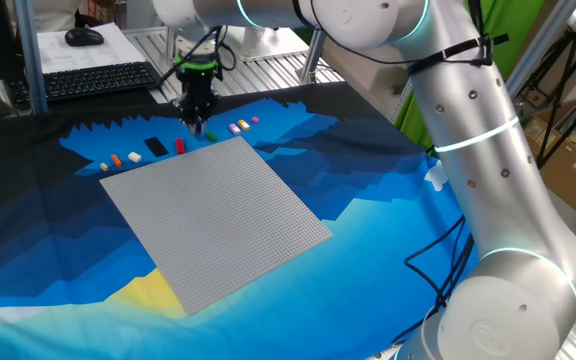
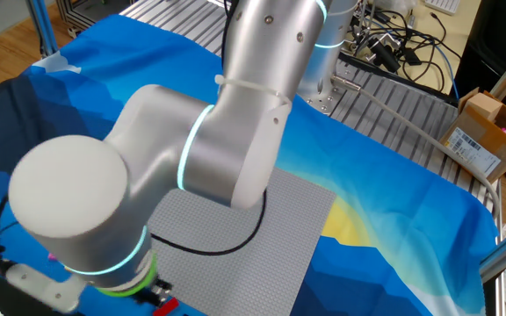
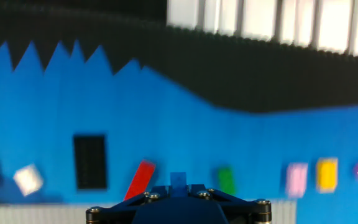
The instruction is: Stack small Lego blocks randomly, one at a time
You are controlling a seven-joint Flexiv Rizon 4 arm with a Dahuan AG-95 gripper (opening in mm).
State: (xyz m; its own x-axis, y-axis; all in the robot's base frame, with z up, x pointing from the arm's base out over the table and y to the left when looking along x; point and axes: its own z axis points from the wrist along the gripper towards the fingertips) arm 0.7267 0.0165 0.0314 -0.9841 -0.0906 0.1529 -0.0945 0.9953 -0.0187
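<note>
Lego blocks lie in a row on the blue cloth (image 1: 388, 215) along the far edge of the grey baseplate (image 1: 218, 215). Gripper (image 1: 197, 122) hangs over the row, near the red block (image 3: 140, 179) and green block (image 3: 226, 179). Finger state: nearly closed. A blue block (image 3: 178, 180) shows at the fingertips.

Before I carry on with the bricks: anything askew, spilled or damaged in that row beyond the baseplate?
Only minor things. The red brick lies tilted, not square like the green brick or yellow brick. The white brick is also turned on a corner. No damage or spill shows. The gripper hovers over the row; its jaws are nearly closed on a blue block.
</note>
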